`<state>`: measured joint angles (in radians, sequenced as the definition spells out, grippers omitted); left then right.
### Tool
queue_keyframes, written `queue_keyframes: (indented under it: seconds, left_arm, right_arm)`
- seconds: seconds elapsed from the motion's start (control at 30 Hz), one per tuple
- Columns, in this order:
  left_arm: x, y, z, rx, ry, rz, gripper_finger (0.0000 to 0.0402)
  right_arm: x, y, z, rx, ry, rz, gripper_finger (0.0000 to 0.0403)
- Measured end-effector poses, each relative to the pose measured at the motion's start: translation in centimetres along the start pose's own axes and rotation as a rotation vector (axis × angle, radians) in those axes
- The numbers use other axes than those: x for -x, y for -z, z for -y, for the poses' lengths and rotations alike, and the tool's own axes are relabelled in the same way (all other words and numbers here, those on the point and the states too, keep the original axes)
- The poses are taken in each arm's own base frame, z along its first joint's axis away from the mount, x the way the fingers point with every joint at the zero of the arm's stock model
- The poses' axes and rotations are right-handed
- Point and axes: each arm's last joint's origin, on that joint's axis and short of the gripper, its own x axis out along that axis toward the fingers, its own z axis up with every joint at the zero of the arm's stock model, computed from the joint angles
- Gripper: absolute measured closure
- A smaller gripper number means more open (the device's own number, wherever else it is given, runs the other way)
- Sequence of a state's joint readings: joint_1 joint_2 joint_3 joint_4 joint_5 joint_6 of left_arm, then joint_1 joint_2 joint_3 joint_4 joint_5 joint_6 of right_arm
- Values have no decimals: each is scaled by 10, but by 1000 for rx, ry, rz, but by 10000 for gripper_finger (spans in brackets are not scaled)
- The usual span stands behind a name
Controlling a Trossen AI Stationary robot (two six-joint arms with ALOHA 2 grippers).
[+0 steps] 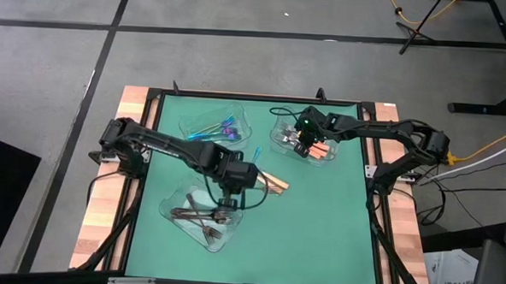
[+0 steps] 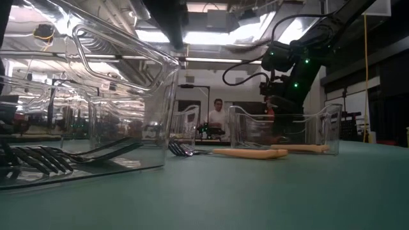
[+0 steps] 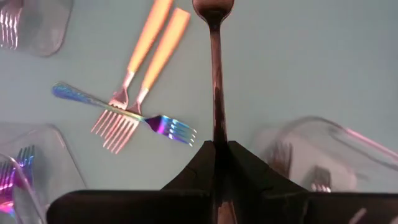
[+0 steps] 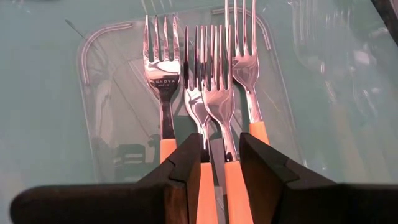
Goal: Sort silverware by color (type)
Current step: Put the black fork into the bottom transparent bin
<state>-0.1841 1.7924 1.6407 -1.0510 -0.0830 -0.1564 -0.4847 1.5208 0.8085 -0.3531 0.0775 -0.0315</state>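
Observation:
My left gripper (image 1: pixel 225 192) hovers over the far edge of the near-left clear tray (image 1: pixel 174 214), which holds dark forks (image 1: pixel 200 217), and is shut on a dark utensil (image 3: pixel 215 74). My right gripper (image 1: pixel 307 146) hangs over the far-right tray (image 1: pixel 280 140), part open; orange-handled forks (image 4: pixel 163 81) lie flat in that tray. Iridescent utensils (image 1: pixel 215 130) lie in the far-left tray (image 1: pixel 190 120). Two orange-handled forks (image 3: pixel 146 56) lie on the green mat with an iridescent fork (image 3: pixel 118 111) resting across their necks. My left gripper (image 3: pixel 216 149) pinches the dark utensil's slim shaft (image 3: pixel 216 134) between its two fingers, which point down from above. The shaft runs on straight past the fingertips to a rounded end (image 3: pixel 213 6), clear of the mat. My right gripper (image 4: pixel 221 162) comes from above with nothing held between its fingers; the forks below it lie with their tines pointing away. Two orange handles show between the fingers, but they lie in the tray.
The three clear trays stand on the green mat (image 1: pixel 317 230), whose near-right part is bare. The loose forks (image 1: pixel 272 184) lie just right of my left gripper. In the low view a person (image 2: pixel 218 118) stands in the room beyond the table.

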Motion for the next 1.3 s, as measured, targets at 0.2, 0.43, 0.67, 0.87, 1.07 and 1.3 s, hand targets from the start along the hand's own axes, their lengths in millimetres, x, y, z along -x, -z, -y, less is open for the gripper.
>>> queue_keyframes:
  seconds: [0.2, 0.43, 0.67, 0.87, 1.07, 1.3]
  left_arm:
    - [21, 6, 23, -93, 14, -63, 381]
    - [28, 27, 44, -184, 6, -219, 381]
    - [34, 44, 54, -170, -28, -349, 381]
    - [38, 53, 62, -201, -39, -406, 381]
    - [36, 56, 65, -237, -40, -425, 381]
    - [27, 63, 64, -246, -44, -471, 381]
  right_arm:
    - [0, 0, 0, 1, 0, 0, 303]
    - [0, 0, 0, 0, 0, 0, 303]
    - [0, 0, 0, 0, 0, 0, 303]
    - [0, 0, 0, 0, 0, 0, 303]
    - [0, 0, 0, 1, 0, 0, 303]
    - [5, -1, 0, -1, 1, 17, 303]
